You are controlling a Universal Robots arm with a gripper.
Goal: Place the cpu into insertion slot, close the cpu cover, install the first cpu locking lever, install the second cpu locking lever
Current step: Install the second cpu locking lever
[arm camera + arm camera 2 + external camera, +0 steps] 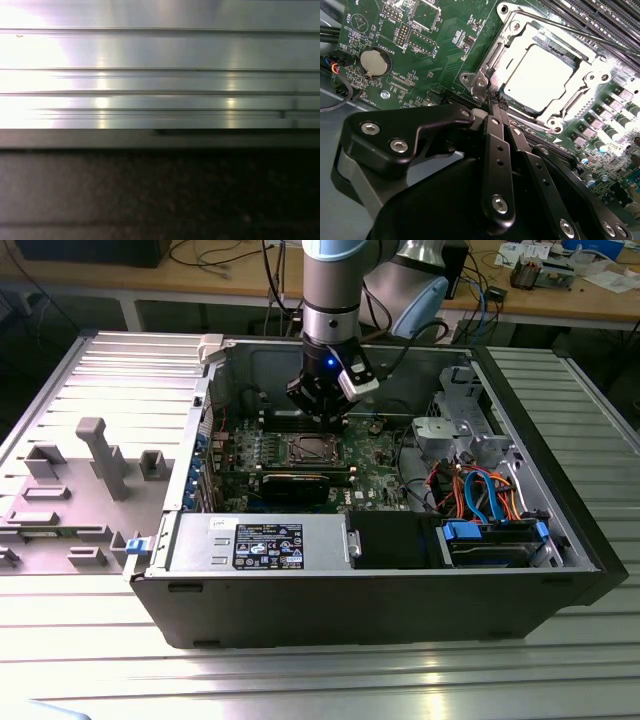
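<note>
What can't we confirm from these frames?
- The claw tips touch at the cpu cover's corner in the second wrist view; whether they pinch a lever cannot be told.
- The insertion slot's contacts: covered by the cpu.
- In the exterior view the socket area is too small to judge lever positions.
- First wrist view: ribbed metal surface, no task parts.

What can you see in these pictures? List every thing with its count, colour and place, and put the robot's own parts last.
computer case: one, black, open on the ribbed metal table
table: one, silver, under the case
motherboard: one, green, on the case floor
cpu: one, silver-grey, seated in the socket
cpu cover: one, silver frame, lying down around the cpu
coin battery: one, silver, on the motherboard beside the socket
power supply: one, grey, along the case's near wall
cables: several, orange and blue, at the exterior view's right
gripper: one, black, tips together at the socket's corner
</note>
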